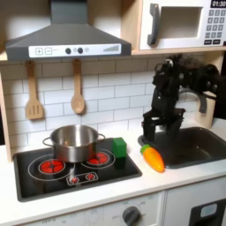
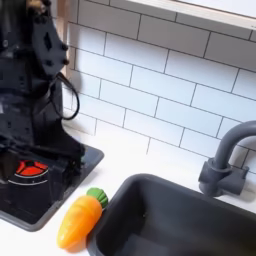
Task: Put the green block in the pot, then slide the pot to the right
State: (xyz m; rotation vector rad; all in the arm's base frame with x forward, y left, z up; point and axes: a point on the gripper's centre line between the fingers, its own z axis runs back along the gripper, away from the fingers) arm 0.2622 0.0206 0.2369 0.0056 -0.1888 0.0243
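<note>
A toy kitchen fills the room ahead: a white counter backed by white tile, a grey range hood above, and a microwave up at the first exterior view's right. Two wooden utensils, a slotted spatula and a spoon, hang on the wall. The black stovetop with red burner rings sits on the counter, and a dark sink lies to its right in the first exterior view, its grey faucet clear in the second exterior view.

The black arm stands tall between stove and sink. Its gripper points down just above the counter; I cannot tell how far its jaws stand apart, and nothing shows in them.

The pot rests between the stovetop's two burners. The green block sits on the stove just beside the pot, on the first exterior view's right. An orange carrot toy lies near the sink's edge.
</note>
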